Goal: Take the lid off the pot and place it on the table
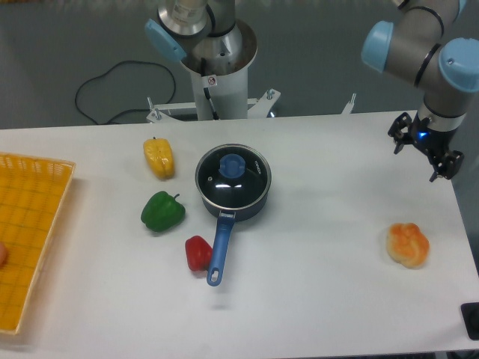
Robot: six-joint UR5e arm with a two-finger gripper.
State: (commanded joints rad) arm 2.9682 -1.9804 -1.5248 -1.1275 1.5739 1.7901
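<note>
Lid removal, opening step: lid (233, 171) seated on the pot (233, 184); gripper (425, 152) far off at the right edge.

Step in hand, as judged: the approach, nothing grasped. The gripper hangs near the table (329, 247) right edge, well apart from the pot at centre; its fingers appear spread and empty (small in view, so this is a reading, not a certainty). Next move calls for travel leftward to above the blue knob (230, 165), descent, and closing on it. Count: one pot, one lid, three peppers — yellow pepper (159, 158), green pepper (162, 212), red pepper (197, 253) — one orange-yellow bun-like item (408, 244), one yellow grid tray (30, 232).
</note>
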